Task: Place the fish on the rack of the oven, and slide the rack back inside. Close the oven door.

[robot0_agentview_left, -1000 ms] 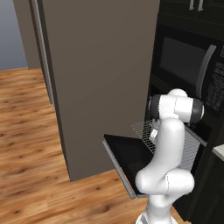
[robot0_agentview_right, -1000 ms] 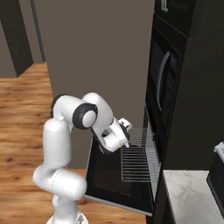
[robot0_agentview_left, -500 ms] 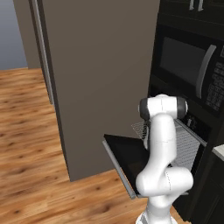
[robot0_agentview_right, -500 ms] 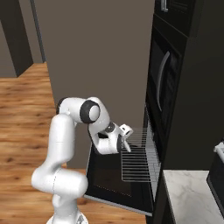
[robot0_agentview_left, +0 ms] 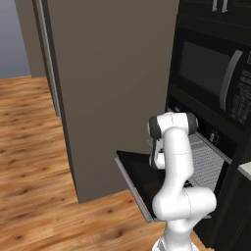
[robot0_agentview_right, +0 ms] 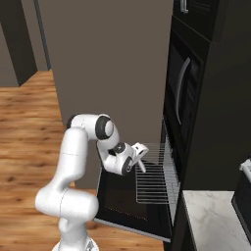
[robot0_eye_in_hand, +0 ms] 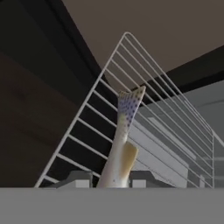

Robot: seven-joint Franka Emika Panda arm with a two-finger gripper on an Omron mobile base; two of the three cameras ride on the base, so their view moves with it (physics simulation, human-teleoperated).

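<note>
In the hand view my gripper [robot0_eye_in_hand: 111, 180] is shut on the fish [robot0_eye_in_hand: 121, 142], a pale speckled sliver whose tail points up and away from the fingers. Behind it lies the rack [robot0_eye_in_hand: 87, 118], a silver wire grid pulled out of the oven [robot0_agentview_left: 212, 137]. From the right base view the gripper [robot0_agentview_right: 139, 157] hangs over the rack's [robot0_agentview_right: 156, 184] far left corner with the fish [robot0_agentview_right: 142, 165] sticking out below it. The oven door [robot0_agentview_right: 120, 198] lies open and flat under the rack. The arm hides the hand in the left base view, where rack [robot0_agentview_left: 207, 162] and door [robot0_agentview_left: 133, 171] show.
A black microwave [robot0_agentview_left: 208, 73] sits above the oven. A tall brown-grey cabinet wall [robot0_agentview_left: 112, 83] stands just left of the open door. A silver bar handle [robot0_agentview_left: 131, 188] runs along the door's outer edge. A pale marble counter [robot0_agentview_right: 211, 220] lies to the right, wood floor [robot0_agentview_left: 34, 162] to the left.
The arm's elbow has swung leftward as the left base view sees it. The hand stays over the rack's corner, a touch lower, still shut on the fish.
</note>
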